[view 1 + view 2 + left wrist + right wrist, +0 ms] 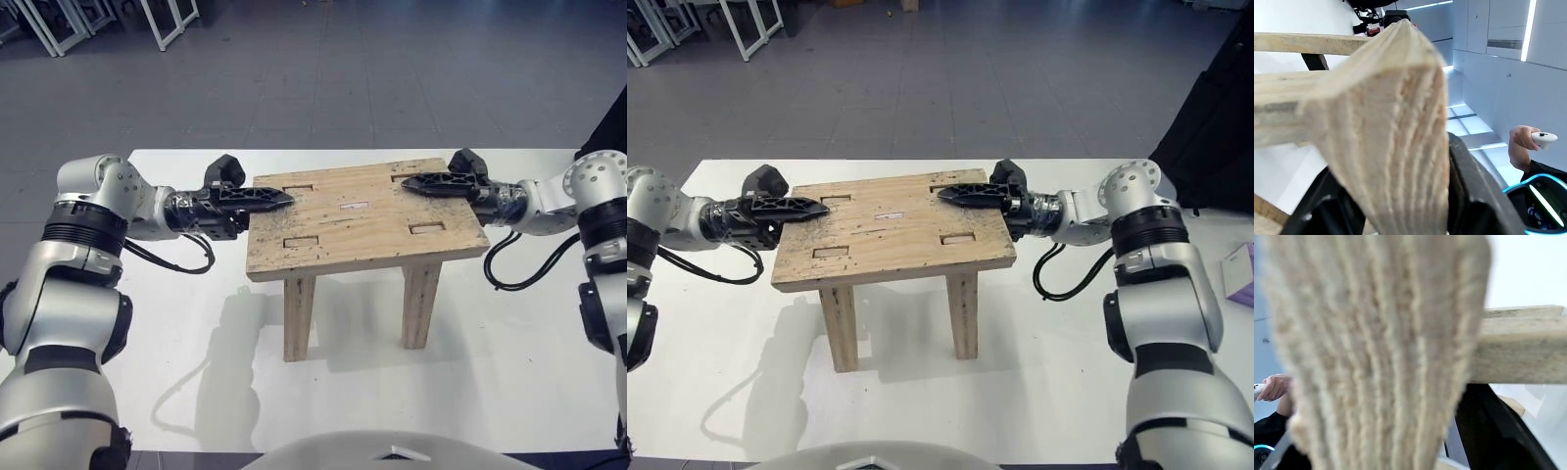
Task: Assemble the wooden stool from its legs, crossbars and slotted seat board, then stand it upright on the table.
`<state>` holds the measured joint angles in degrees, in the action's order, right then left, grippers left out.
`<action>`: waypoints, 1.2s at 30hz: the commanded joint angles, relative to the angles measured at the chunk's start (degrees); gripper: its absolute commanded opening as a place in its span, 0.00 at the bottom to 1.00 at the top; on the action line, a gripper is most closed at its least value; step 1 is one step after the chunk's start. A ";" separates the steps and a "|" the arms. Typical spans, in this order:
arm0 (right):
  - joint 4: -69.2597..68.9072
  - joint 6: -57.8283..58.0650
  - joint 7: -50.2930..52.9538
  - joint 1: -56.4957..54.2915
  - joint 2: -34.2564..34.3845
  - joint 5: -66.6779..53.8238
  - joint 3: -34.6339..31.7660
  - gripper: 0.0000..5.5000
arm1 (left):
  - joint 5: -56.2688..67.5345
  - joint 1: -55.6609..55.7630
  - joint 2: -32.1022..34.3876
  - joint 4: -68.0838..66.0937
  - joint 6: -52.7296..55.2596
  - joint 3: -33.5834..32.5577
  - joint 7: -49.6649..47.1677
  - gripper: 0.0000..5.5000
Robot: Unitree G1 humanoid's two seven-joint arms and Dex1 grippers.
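The wooden stool point(362, 220) stands upright on the white table point(176, 323), its slotted seat board on top and two front legs point(299, 318) point(421, 304) showing. My left gripper point(279, 199) is shut on the seat board's left edge, one finger above the wood and one below. On the far right corner of the board my right gripper point(416, 183) is shut the same way. In the left wrist view the board's end grain point(1396, 122) sits between black fingers point(1474, 196). The right wrist view has the board edge point(1376, 342) close up beside a black finger point(1493, 431).
A small purple and white box point(1239, 274) lies at the table's right edge. Bare white table surrounds the stool in front and on both sides. White metal frames point(59, 24) stand on the grey floor far behind.
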<state>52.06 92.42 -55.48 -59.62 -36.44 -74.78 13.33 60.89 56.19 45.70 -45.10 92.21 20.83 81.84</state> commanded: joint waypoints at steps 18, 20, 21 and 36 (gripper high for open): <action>4.97 -6.26 4.96 5.41 -5.87 13.63 -24.30 0.76 | -18.78 -4.46 5.41 -10.03 -14.28 -13.58 2.99 0.76; 6.21 -15.62 9.44 7.30 -3.96 14.50 -30.42 0.76 | -18.52 -3.80 2.15 -11.84 -22.93 -21.29 -4.32 0.76; 2.03 -27.92 14.53 10.28 0.28 15.31 -35.12 0.76 | -18.32 -7.16 -2.85 -6.72 -32.87 -27.28 -13.86 0.76; -32.27 -77.26 54.68 32.26 19.57 60.66 -19.58 0.76 | -38.44 -29.68 -31.50 32.61 -73.04 -35.24 -72.67 0.76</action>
<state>21.16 15.06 -1.29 -28.48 -18.26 -15.36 -6.83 23.37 27.34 15.02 -12.85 19.32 -13.98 10.50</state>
